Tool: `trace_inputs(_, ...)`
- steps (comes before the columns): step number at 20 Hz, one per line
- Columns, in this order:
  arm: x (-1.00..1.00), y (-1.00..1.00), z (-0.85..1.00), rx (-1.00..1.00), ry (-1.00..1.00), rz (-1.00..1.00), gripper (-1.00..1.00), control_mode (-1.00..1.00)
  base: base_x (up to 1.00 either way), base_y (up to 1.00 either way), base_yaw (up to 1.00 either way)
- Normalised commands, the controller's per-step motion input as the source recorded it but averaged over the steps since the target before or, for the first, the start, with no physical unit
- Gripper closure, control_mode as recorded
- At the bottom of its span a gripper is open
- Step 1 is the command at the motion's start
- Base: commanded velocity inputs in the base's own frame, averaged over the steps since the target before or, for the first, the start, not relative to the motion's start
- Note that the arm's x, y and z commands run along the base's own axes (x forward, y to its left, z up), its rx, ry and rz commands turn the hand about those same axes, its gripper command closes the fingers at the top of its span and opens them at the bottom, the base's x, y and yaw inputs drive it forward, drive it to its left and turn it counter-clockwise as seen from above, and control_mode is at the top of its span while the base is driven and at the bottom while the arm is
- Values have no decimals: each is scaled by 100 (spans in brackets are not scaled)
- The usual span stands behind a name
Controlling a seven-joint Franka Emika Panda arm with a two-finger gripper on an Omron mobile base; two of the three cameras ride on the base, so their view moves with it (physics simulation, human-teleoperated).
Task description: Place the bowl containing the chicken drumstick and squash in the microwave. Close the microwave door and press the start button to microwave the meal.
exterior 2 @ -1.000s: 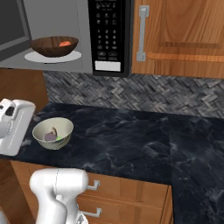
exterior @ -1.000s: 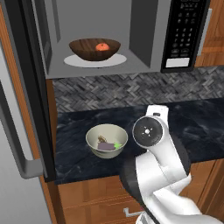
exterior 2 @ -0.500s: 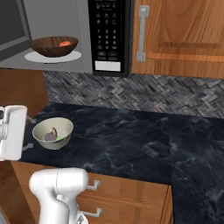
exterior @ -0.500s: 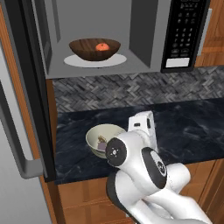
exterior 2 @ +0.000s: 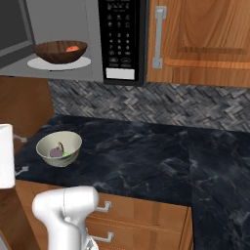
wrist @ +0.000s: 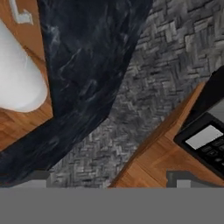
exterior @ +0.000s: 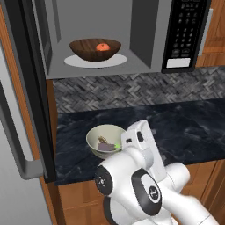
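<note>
Looking into the microwave (exterior: 145, 39), we find the bowl (exterior: 95, 49) already resting on the white turntable plate (exterior: 96, 60), with the squash (exterior: 102, 46) sitting inside it as a round orange-red lump; we cannot make out the chicken drumstick from here. The microwave door (exterior: 26, 96) hangs swung wide open at the left, its long grey bar handle (exterior: 17, 149) facing us. Below, on the dark marbled counter (exterior 2: 146, 151), we see a cream bowl (exterior 2: 58, 148) holding purple and green food. Our arm is folded low in front of the counter, and the gripper (wrist: 111, 177) points at the herringbone backsplash (wrist: 144, 96) beside the black keypad panel (wrist: 205, 142); its two fingertips (wrist: 37, 177) stand far apart with nothing between them.
</note>
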Motion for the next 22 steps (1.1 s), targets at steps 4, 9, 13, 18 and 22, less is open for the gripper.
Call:
trace_inputs(4, -37, 22, 0, -29, 0, 1, -100, -100, 0, 0, 0)
trace_inputs(9, -33, 32, 0, -30, 0, 0, -100, -100, 0, 0, 0)
trace_inputs(13, -23, 51, 0, -31, 0, 0, -100, -100, 0, 0, 0)
trace_inputs(18, -1, 58, 2, -26, 0, 0, -100, -100, 0, 0, 0)
trace_inputs(22, -5, 62, 11, -22, 0, 0, -100, -100, 0, 0, 0)
